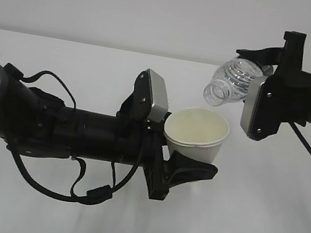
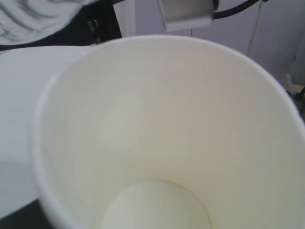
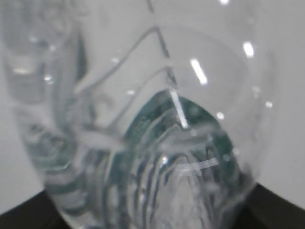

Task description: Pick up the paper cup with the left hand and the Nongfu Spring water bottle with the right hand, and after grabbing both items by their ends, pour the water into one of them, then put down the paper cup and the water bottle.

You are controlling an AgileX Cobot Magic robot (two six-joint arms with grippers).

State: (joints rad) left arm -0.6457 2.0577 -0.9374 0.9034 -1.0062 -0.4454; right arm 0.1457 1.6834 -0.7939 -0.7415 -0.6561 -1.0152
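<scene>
The white paper cup (image 1: 196,133) is held above the table, its mouth tipped slightly toward the camera, with my left gripper (image 1: 195,160) shut on its lower part. In the left wrist view the paper cup (image 2: 157,143) fills the frame and hides the jaws; its cream inside shows down to the round bottom. My right gripper (image 1: 271,64) is shut on the base end of the Nongfu Spring water bottle (image 1: 234,79). The bottle is tilted, its open mouth down-left just above the cup's far rim. No stream of water shows. Up close the ribbed bottle (image 3: 143,143) shows green label streaks.
A white table (image 1: 256,231) lies under both arms, with a plain pale wall behind. The left arm's cables (image 1: 79,190) loop below it near the tabletop. The right arm's silver plate (image 2: 186,14) shows just beyond the cup's rim.
</scene>
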